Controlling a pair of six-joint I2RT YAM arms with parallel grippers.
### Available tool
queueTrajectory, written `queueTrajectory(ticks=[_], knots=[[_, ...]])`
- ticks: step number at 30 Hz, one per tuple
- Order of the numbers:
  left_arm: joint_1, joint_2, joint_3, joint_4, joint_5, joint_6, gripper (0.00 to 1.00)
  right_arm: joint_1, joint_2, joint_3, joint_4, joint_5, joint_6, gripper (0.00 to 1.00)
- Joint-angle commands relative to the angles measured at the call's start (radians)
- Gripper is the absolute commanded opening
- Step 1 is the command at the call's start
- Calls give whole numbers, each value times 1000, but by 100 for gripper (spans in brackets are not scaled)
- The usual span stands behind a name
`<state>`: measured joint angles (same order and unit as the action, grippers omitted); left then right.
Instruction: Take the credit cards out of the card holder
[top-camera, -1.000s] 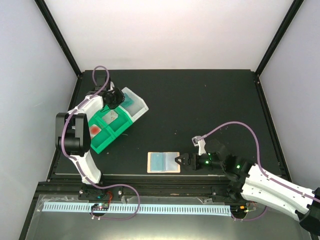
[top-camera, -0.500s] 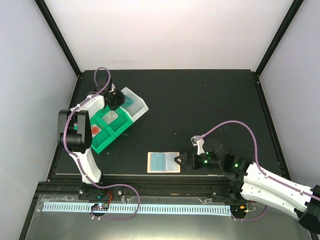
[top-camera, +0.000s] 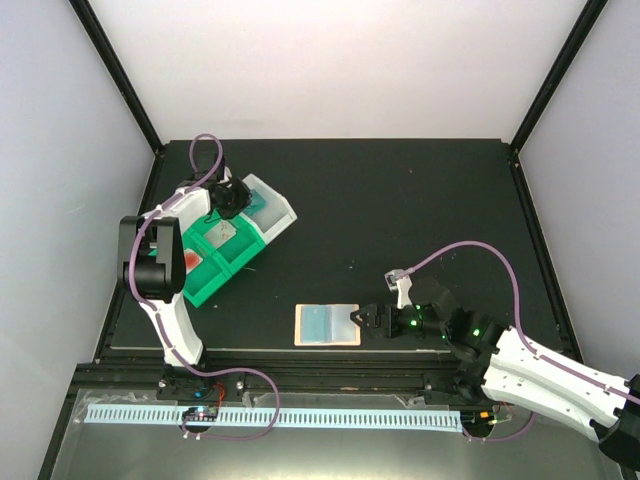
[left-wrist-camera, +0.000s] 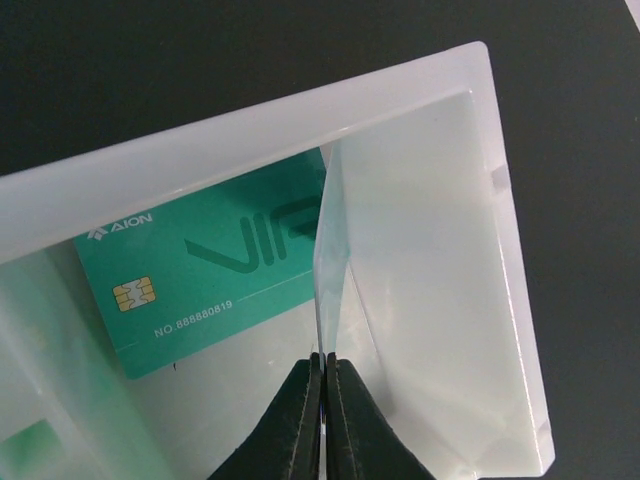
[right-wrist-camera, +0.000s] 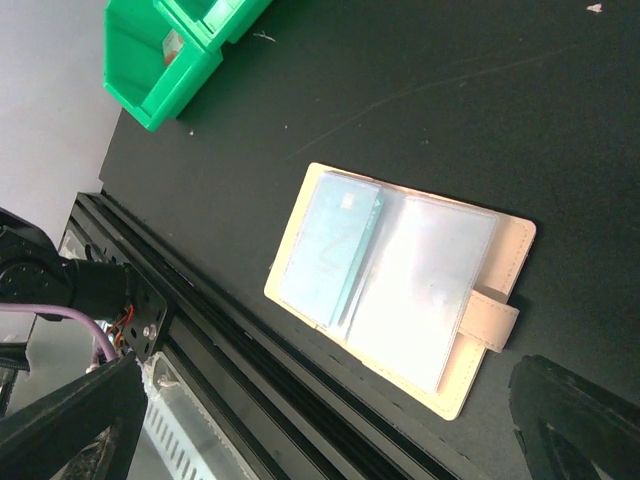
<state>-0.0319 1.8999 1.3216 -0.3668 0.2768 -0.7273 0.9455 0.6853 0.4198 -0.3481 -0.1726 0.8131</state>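
While the left gripper (left-wrist-camera: 324, 362) pinches a pale card (left-wrist-camera: 322, 270) edge-on over the white bin (left-wrist-camera: 250, 115), where a teal VIP card (left-wrist-camera: 200, 262) lies flat, the nearer right gripper (top-camera: 361, 320), fingers spread wide, sits just beside the open card holder (right-wrist-camera: 400, 290), whose strap tab (right-wrist-camera: 492, 322) points toward it. A pocketed teal card (right-wrist-camera: 333, 240) shows in the far panel, its long axis parallel to the spine. Whether others lie beneath cannot be told.

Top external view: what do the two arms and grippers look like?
Left arm and right arm: white shells, black joints. Left gripper and right gripper: black, two-fingered. A mauve cable loops along each arm; green lights glow near the right wrist.
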Motion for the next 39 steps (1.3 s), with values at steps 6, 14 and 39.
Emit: queueTrajectory(ticks=[6,14,39], knots=[[7,34,36,-7,0,28,6,-2,-3,-3,3,23,15,100],[6,27,53,-17,-6,43,11,-2,-5,-12,-7,33,18,100],[5,-242,47,-166,25,122,49,-2,-31,2,-56,40,57,100]])
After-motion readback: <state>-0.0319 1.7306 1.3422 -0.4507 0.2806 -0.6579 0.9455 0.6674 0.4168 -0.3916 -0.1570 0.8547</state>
